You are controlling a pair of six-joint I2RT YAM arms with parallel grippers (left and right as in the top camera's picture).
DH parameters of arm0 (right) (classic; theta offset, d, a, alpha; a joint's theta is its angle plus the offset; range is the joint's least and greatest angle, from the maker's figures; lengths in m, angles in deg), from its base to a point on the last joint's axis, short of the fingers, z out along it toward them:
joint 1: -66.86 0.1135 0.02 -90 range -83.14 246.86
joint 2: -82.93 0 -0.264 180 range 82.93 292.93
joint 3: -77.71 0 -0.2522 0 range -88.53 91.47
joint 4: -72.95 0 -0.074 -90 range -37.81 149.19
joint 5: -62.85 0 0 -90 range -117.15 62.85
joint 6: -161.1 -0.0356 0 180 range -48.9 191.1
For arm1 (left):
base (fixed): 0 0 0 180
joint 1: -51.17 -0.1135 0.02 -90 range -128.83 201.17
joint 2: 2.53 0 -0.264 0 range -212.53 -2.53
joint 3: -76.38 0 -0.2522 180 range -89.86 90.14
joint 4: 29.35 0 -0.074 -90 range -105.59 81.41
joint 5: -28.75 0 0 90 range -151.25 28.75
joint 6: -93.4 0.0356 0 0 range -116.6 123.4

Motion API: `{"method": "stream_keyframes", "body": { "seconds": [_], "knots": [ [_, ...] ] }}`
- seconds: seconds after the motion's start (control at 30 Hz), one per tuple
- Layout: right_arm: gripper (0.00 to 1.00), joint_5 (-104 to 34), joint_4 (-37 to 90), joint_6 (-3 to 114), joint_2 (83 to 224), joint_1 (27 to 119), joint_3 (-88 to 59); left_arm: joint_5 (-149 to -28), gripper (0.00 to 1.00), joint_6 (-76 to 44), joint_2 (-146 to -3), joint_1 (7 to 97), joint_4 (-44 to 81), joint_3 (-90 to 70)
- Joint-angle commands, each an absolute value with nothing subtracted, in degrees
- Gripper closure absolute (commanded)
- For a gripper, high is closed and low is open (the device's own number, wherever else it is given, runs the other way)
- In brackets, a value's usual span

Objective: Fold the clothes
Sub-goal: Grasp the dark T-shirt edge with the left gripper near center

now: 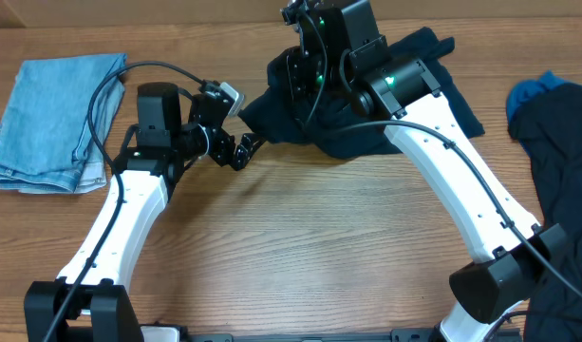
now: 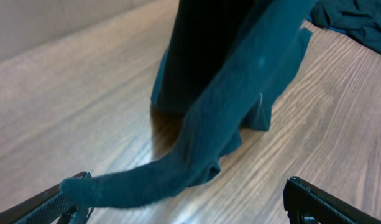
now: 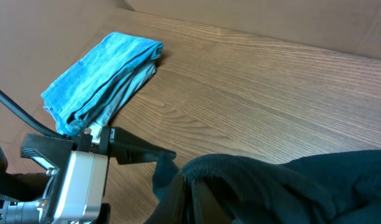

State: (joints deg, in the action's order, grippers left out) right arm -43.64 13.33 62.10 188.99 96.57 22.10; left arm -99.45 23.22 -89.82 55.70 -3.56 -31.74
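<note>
The clothes [image 1: 414, 90], a dark navy garment, lie bunched at the back middle of the table, with one part lifted. My right gripper [image 1: 292, 81] is shut on that lifted part, and its fingers show in front of the cloth [image 3: 289, 186] in the right wrist view. A narrow tail of the garment [image 2: 178, 168] hangs down and reaches across to one finger of my left gripper [image 2: 187, 196]. That left gripper [image 1: 248, 150] is open just left of the garment's lower corner, jaws wide apart, holding nothing.
A folded light blue denim garment [image 1: 53, 123] lies at the back left, also visible as denim [image 3: 103, 71] in the right wrist view. Another dark garment [image 1: 556, 161] with a blue patch is heaped at the right edge. Bare wooden table [image 1: 300, 247] fills the front middle.
</note>
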Motion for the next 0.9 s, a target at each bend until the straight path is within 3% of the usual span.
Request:
{"method": "stream_keyframes", "body": {
  "seconds": [0.0,0.13,0.17,0.2,0.23,0.43,0.5,0.57,0.67,0.8,0.87],
  "knots": [
    [0.96,-46.6,14.1,61.8,188.3,96.5,22.5,-97.9,0.0,26.3,-89.8,56.1,-6.3,-30.1],
    [0.96,-46.6,14.1,61.8,188.3,96.5,22.5,-97.9,0.04,26.6,-89.8,56.1,-9.0,-30.1],
    [0.96,-46.6,14.1,61.8,188.3,96.5,22.5,-97.9,0.29,26.7,-89.8,56.1,-9.0,-30.1],
    [0.96,-46.6,14.1,61.8,188.3,96.5,22.5,-97.9,0.71,26.7,-89.8,56.1,-9.0,-30.1],
    [0.96,-46.6,14.1,61.8,188.3,96.5,22.5,-97.9,0.96,26.7,-89.8,56.1,-9.0,-30.1],
    [0.96,-46.5,13.9,61.1,188.3,96.5,22.5,-97.9,0.96,26.6,-89.5,56.1,-8.9,-28.6],
    [0.69,-46.5,13.0,58.6,188.3,96.5,22.5,-97.9,0.96,26.6,-88.7,56.1,-8.4,-27.7],
    [0.59,-46.5,11.2,58.7,188.3,96.4,22.5,-96.2,0.96,26.6,-88.6,56.1,-7.9,-27.6],
    [0.34,-42.0,9.1,59.3,188.3,96.4,22.5,-91.3,0.96,28.3,-88.6,56.1,-3.6,-27.6],
    [0.34,-22.0,3.9,60.7,188.4,95.8,22.5,-90.8,0.96,28.3,-88.6,56.1,0.9,-27.6],
    [0.39,-19.0,2.2,65.3,189.4,93.9,22.4,-90.8,0.96,28.3,-88.6,56.1,3.3,-27.6]
  ]
}}
